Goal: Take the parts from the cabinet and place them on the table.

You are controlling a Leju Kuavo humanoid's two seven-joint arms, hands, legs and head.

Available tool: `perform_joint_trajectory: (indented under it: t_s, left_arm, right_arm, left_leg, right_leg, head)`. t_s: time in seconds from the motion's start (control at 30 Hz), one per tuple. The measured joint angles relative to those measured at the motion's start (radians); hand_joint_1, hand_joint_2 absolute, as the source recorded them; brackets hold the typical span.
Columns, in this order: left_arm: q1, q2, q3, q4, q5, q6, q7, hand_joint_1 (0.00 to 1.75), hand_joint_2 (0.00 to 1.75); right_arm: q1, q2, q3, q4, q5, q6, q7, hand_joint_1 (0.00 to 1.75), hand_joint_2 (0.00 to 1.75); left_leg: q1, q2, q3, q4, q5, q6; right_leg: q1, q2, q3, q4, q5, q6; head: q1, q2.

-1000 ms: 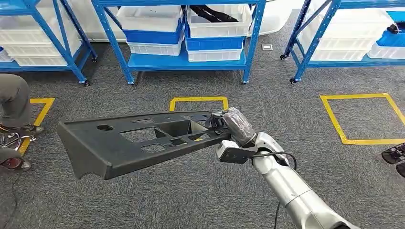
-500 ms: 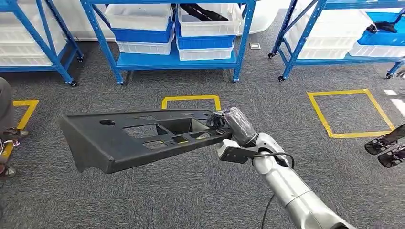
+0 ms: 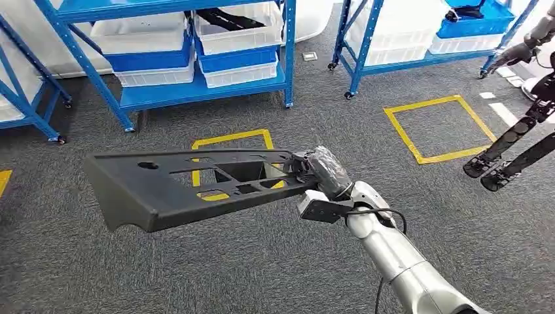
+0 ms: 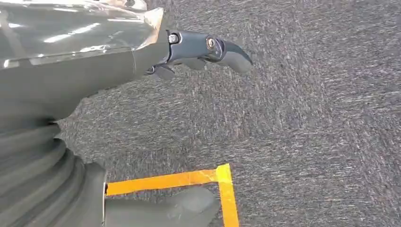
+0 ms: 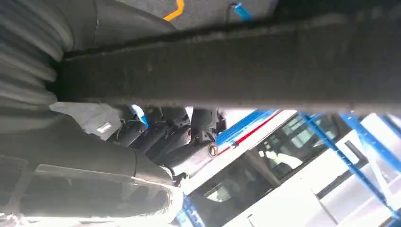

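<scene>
Right hand (image 3: 313, 169) fingers (image 5: 189, 137) close around one end of the long black part (image 3: 190, 186), held level above the carpet, its long axis extending toward the robot's left. Left hand (image 4: 71, 94) hangs empty, fingers apart.

A long dark part (image 5: 246, 61) is seen running across the frame, gripped by the right hand (image 5: 156, 137), whose dark fingers (image 5: 189, 137) are curled beneath it. Blue shelf rails (image 5: 350, 156) and white surfaces are seen beyond.
</scene>
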Motion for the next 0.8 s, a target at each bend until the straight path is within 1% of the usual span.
perform_joint_trajectory:
  t_s: [0.03, 0.07, 0.1, 0.13, 0.17, 0.2, 0.23, 0.27, 0.3, 0.33, 0.37, 0.4, 0.43, 0.47, 0.5, 0.53, 0.57, 0.6, 0.63, 0.67, 0.7, 0.73, 0.77, 0.8]
  left_arm:
    - [0.000, 0.000, 0.000, 0.000, 0.000, 0.000, 0.000, 0.00, 1.75]
    - [-0.001, 0.001, 0.000, 0.000, 0.000, 0.000, 0.000, 0.00, 1.75]
    - [-0.001, 0.002, 0.000, 0.000, -0.002, 0.000, 0.000, 0.00, 1.75]
    - [0.001, 0.002, 0.000, 0.001, -0.002, 0.001, 0.000, 0.00, 1.75]
    - [0.000, 0.002, 0.000, 0.001, -0.002, 0.001, 0.000, 0.00, 1.75]
    - [-0.001, 0.002, 0.000, 0.000, -0.003, 0.002, 0.000, 0.00, 1.75]
    - [-0.002, 0.001, 0.000, 0.000, -0.003, 0.002, 0.001, 0.00, 1.75]
    - [-0.002, -0.004, 0.000, 0.000, -0.003, 0.003, 0.000, 0.00, 1.75]
    - [-0.005, -0.003, 0.000, 0.000, -0.003, 0.003, 0.000, 0.00, 1.75]
    - [-0.004, -0.002, 0.001, 0.000, -0.003, 0.003, 0.000, 0.00, 1.75]
    - [-0.003, -0.002, 0.001, 0.000, -0.003, 0.003, 0.000, 0.00, 1.75]
    - [-0.002, -0.002, 0.001, 0.000, -0.003, 0.003, 0.000, 0.00, 1.75]
    - [-0.002, -0.002, 0.002, 0.000, -0.003, 0.003, 0.000, 0.00, 1.75]
    - [-0.002, -0.002, 0.002, 0.000, -0.003, 0.003, 0.000, 0.00, 1.75]
    - [-0.002, -0.002, 0.002, 0.000, -0.003, 0.003, 0.000, 0.00, 1.75]
    - [-0.002, -0.002, 0.002, 0.000, -0.003, 0.003, 0.000, 0.00, 1.75]
    - [-0.003, -0.002, 0.003, 0.000, -0.003, 0.002, 0.000, 0.00, 1.75]
    - [-0.004, -0.002, 0.003, 0.000, -0.003, 0.002, 0.000, 0.00, 1.75]
    - [-0.004, -0.002, 0.003, 0.000, -0.003, 0.002, -0.001, 0.00, 1.75]
    - [-0.004, -0.003, 0.003, 0.000, -0.003, 0.001, -0.002, 0.00, 1.75]
    - [-0.005, -0.002, 0.004, 0.000, -0.003, 0.001, -0.002, 0.00, 1.75]
    - [-0.005, -0.003, 0.004, 0.000, -0.003, 0.001, -0.002, 0.00, 1.75]
    - [-0.007, -0.003, 0.004, 0.000, -0.003, 0.001, -0.002, 0.00, 1.75]
    - [-0.009, -0.002, 0.004, 0.000, -0.003, 0.001, -0.002, 0.00, 1.75]
  right_arm:
    - [0.000, 0.001, 0.000, 0.000, 0.002, 0.000, 0.001, 1.62, 1.75]
    - [-0.001, 0.003, 0.000, 0.000, 0.003, 0.000, 0.001, 1.62, 1.75]
    - [-0.002, 0.006, 0.000, 0.000, 0.005, -0.001, 0.002, 1.62, 1.75]
    - [-0.007, 0.008, 0.000, 0.000, 0.009, -0.002, 0.005, 1.62, 1.75]
    - [-0.008, 0.013, 0.002, 0.000, 0.013, -0.002, 0.006, 1.62, 1.75]
    - [-0.009, 0.013, 0.002, 0.000, 0.016, -0.002, 0.007, 1.62, 1.75]
    - [-0.008, 0.014, 0.002, 0.000, 0.016, -0.002, 0.007, 1.62, 1.75]
    - [-0.009, 0.012, 0.000, 0.000, 0.017, -0.002, 0.007, 1.62, 1.75]
    - [-0.009, 0.012, -0.002, 0.000, 0.018, -0.002, 0.007, 1.62, 1.75]
    - [-0.016, 0.013, -0.002, 0.000, 0.019, -0.002, 0.008, 1.62, 1.75]
    - [-0.021, 0.016, -0.003, 0.000, 0.019, -0.002, 0.009, 1.62, 1.75]
    - [-0.021, 0.019, -0.002, 0.000, 0.021, -0.002, 0.009, 1.62, 1.75]
    - [-0.020, 0.020, -0.002, 0.001, 0.021, -0.002, 0.010, 1.62, 1.75]
    - [-0.019, 0.020, -0.001, 0.002, 0.021, -0.002, 0.010, 1.62, 1.75]
    - [-0.019, 0.020, -0.001, 0.003, 0.022, -0.002, 0.010, 1.62, 1.75]
    - [-0.020, 0.019, -0.001, 0.005, 0.023, -0.002, 0.010, 1.62, 1.75]
    - [-0.022, 0.019, -0.002, 0.005, 0.023, -0.002, 0.010, 1.62, 1.75]
    - [-0.026, 0.019, -0.002, 0.005, 0.022, -0.002, 0.010, 1.62, 1.75]
    - [-0.032, 0.021, -0.003, 0.005, 0.022, -0.002, 0.010, 1.62, 1.75]
    - [-0.033, 0.023, -0.003, 0.005, 0.022, -0.002, 0.009, 1.62, 1.75]
    - [-0.033, 0.021, -0.005, 0.005, 0.021, -0.002, 0.008, 1.62, 1.75]
    - [-0.030, 0.019, -0.005, 0.006, 0.021, -0.002, 0.008, 1.62, 1.75]
    - [-0.030, 0.018, -0.005, 0.006, 0.021, -0.002, 0.008, 1.62, 1.75]
    - [-0.029, 0.018, -0.006, 0.006, 0.021, -0.002, 0.008, 1.62, 1.75]
  left_leg:
    - [0.002, -0.006, 0.040, -0.078, 0.046, 0.001]
    - [0.007, -0.025, 0.085, -0.165, 0.088, 0.002]
    - [0.013, -0.077, 0.117, -0.233, 0.107, 0.004]
    - [0.018, -0.113, 0.129, -0.261, 0.097, 0.004]
    - [0.013, -0.097, 0.124, -0.255, 0.098, 0.005]
    - [0.007, -0.089, 0.123, -0.255, 0.098, 0.010]
    - [0.001, -0.076, 0.124, -0.257, 0.101, 0.018]
    - [0.009, -0.058, 0.128, -0.272, 0.112, 0.032]
    - [0.006, -0.044, 0.131, -0.280, 0.119, 0.040]
    - [0.006, -0.032, 0.129, -0.283, 0.121, 0.050]
    - [0.002, -0.013, 0.127, -0.283, 0.122, 0.051]
    - [0.000, 0.002, 0.126, -0.283, 0.122, 0.051]
    - [-0.003, 0.019, 0.124, -0.282, 0.122, 0.051]
    - [-0.004, 0.033, 0.124, -0.282, 0.122, 0.051]
    - [-0.005, 0.046, 0.124, -0.282, 0.122, 0.051]
    - [-0.005, 0.061, 0.124, -0.281, 0.122, 0.051]
    - [-0.005, 0.074, 0.126, -0.281, 0.122, 0.050]
    - [-0.007, 0.083, 0.127, -0.281, 0.121, 0.049]
    - [-0.017, 0.093, 0.126, -0.277, 0.117, 0.042]
    - [-0.019, 0.102, 0.126, -0.280, 0.119, 0.036]
    - [-0.020, 0.114, 0.129, -0.280, 0.117, 0.033]
    - [-0.017, 0.126, 0.131, -0.282, 0.117, 0.031]
    - [-0.016, 0.135, 0.132, -0.281, 0.115, 0.023]
    - [-0.007, 0.093, 0.126, -0.268, 0.102, 0.013]
  right_leg:
    - [-0.001, 0.013, 0.001, 0.002, 0.000, 0.001]
    - [-0.001, 0.025, 0.001, 0.004, 0.000, 0.002]
    - [-0.001, 0.035, 0.000, 0.005, 0.001, 0.003]
    - [0.010, 0.048, -0.010, 0.011, 0.003, 0.010]
    - [0.003, 0.057, -0.015, 0.007, 0.008, 0.019]
    - [0.001, 0.068, -0.020, 0.004, 0.013, 0.028]
    - [-0.002, 0.083, -0.022, -0.003, 0.019, 0.038]
    - [0.008, 0.094, -0.033, -0.004, 0.022, 0.046]
    - [0.004, 0.037, -0.041, 0.018, 0.009, 0.043]
    - [0.009, -0.006, -0.066, 0.068, -0.021, 0.037]
    - [0.008, -0.030, -0.111, 0.157, -0.061, 0.032]
    - [0.008, -0.038, -0.145, 0.233, -0.090, 0.031]
    - [0.007, -0.042, -0.176, 0.304, -0.111, 0.034]
    - [0.006, -0.044, -0.179, 0.321, -0.112, 0.039]
    - [0.006, -0.046, -0.160, 0.294, -0.099, 0.045]
    - [0.006, -0.052, -0.110, 0.211, -0.069, 0.052]
    - [0.006, -0.072, -0.047, 0.102, -0.036, 0.056]
    - [0.009, -0.114, 0.001, 0.023, -0.018, 0.054]
    - [0.022, -0.150, 0.020, -0.015, -0.018, 0.043]
    - [0.025, -0.131, 0.018, -0.014, -0.012, 0.037]
    - [0.021, -0.120, 0.012, -0.014, -0.009, 0.033]
    - [0.023, -0.106, 0.009, -0.014, -0.008, 0.030]
    - [0.017, -0.093, 0.011, -0.020, -0.003, 0.021]
    - [0.001, -0.084, 0.015, -0.023, 0.003, 0.013]
  head:
    - [0.001, 0.000]
    - [0.000, 0.000]
    - [0.001, 0.000]
    - [0.003, 0.000]
    - [0.003, 0.000]
    - [0.003, 0.000]
    - [0.002, 0.000]
    - [0.003, 0.000]
    - [0.004, 0.000]
    - [0.013, 0.000]
    - [0.016, 0.000]
    - [0.016, 0.000]
    - [0.016, 0.000]
    - [0.017, 0.000]
    - [0.017, 0.000]
    - [0.018, 0.000]
    - [0.018, 0.000]
    - [0.018, 0.000]
    - [0.020, 0.000]
    - [0.014, 0.000]
    - [0.016, 0.000]
    - [0.014, 0.000]
    - [0.016, 0.000]
    - [0.014, 0.000]
